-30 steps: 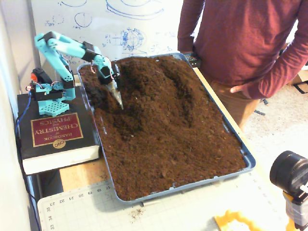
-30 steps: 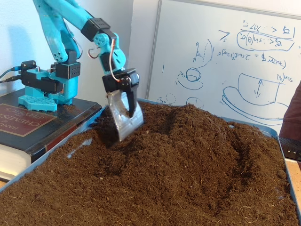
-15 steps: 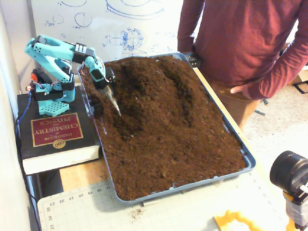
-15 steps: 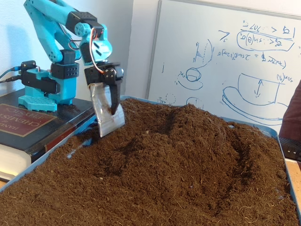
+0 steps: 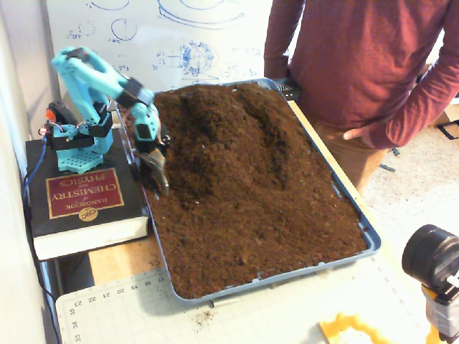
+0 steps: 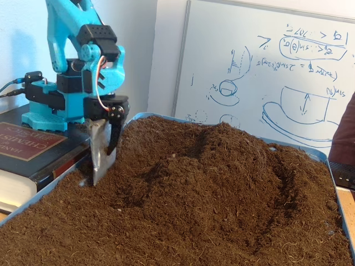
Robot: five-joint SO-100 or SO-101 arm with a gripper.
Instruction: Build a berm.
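Observation:
The berm (image 5: 215, 132) is a raised ridge of loose dark-brown soil running from the far end of the blue tray (image 5: 373, 240) toward its middle, with a shadowed furrow (image 5: 276, 140) on its right. In the other fixed view the berm (image 6: 227, 152) rises at centre, with furrows on both sides. My turquoise arm's gripper (image 5: 158, 178) points down at the tray's left edge, left of the berm. Its metal scoop blade (image 6: 100, 158) touches the soil, with the black finger (image 6: 115, 130) close against it. The gripper (image 6: 106, 160) looks shut and holds nothing.
The arm's base (image 5: 75, 147) stands on a thick chemistry handbook (image 5: 82, 197) left of the tray. A person in a red sweater (image 5: 358, 64) stands at the far right. A whiteboard (image 6: 260, 66) is behind. A cutting mat (image 5: 143, 308) and a black camera (image 5: 434, 258) are at the front.

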